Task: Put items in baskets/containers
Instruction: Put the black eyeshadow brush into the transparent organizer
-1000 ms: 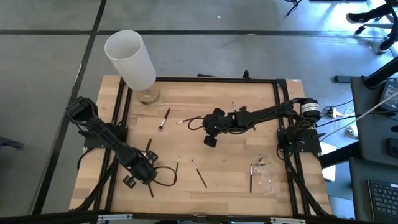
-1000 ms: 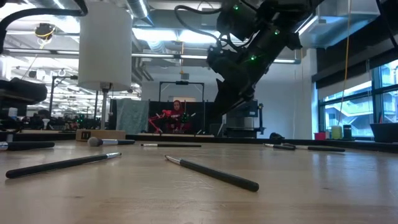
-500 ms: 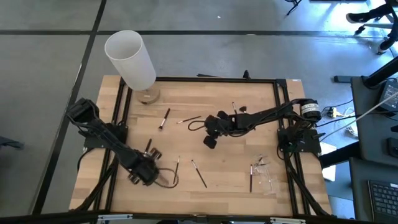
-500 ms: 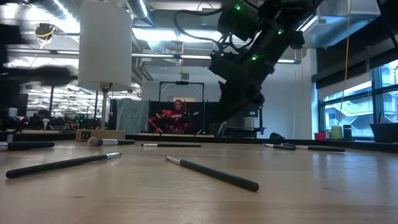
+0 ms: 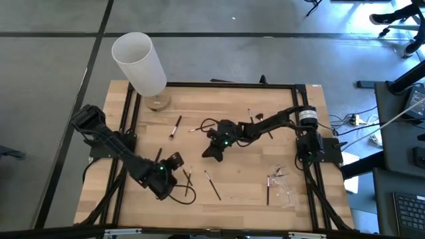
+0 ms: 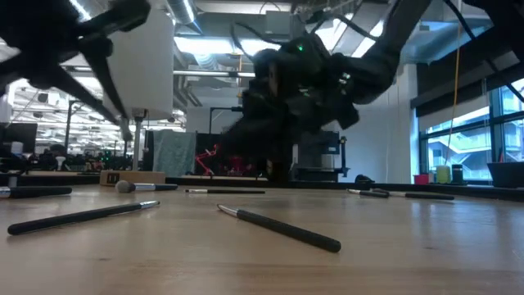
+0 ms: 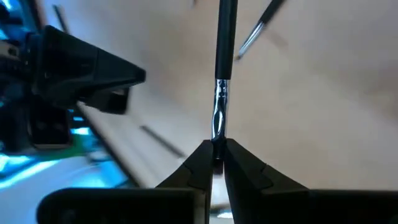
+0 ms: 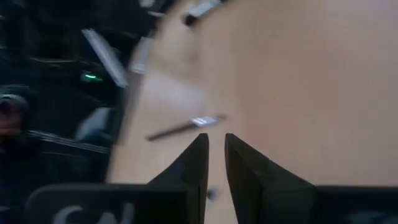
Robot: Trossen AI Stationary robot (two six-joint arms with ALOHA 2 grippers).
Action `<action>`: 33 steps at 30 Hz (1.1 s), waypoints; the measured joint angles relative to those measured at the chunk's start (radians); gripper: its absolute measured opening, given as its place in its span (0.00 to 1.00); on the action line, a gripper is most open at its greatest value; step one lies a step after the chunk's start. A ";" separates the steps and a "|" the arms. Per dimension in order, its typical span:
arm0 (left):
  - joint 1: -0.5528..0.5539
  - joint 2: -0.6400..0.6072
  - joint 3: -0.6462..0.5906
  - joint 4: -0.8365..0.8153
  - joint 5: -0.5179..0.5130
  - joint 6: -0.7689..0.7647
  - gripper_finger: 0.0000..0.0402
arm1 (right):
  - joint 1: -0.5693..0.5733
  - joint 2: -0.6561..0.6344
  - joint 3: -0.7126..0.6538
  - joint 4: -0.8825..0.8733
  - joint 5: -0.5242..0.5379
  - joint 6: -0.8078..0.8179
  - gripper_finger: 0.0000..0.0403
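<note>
Both arms shifted: left end effector newly gripping brush.

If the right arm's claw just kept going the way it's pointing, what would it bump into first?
Probably the thin dark makeup brush with a silver collar lying crosswise on the pale wooden table, just ahead of the right gripper. Depth is hard to judge, so it might pass over it.

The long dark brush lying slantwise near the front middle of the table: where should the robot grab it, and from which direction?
Probably best to grip the thin dark makeup brush at mid-handle, coming straight down from above and closing across its width. It lies flat on the wooden table with bare wood on both sides, so the sides are free to pinch.
</note>
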State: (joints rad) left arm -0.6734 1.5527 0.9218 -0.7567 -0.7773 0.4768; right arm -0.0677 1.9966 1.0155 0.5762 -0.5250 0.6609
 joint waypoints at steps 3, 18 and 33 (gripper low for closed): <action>0.032 0.007 0.000 0.002 -0.041 0.099 0.07 | 0.001 0.001 0.033 0.002 -0.009 -0.008 0.17; 0.141 0.006 0.000 0.140 -0.085 0.315 0.07 | 0.031 0.002 0.088 -0.020 0.132 -0.096 0.41; 0.198 0.006 0.001 0.248 -0.089 0.413 0.07 | 0.054 0.003 0.089 0.022 0.191 -0.093 0.34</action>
State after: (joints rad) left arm -0.4751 1.5585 0.9226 -0.5086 -0.8661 0.8895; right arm -0.0139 1.9991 1.1042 0.5987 -0.3339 0.5674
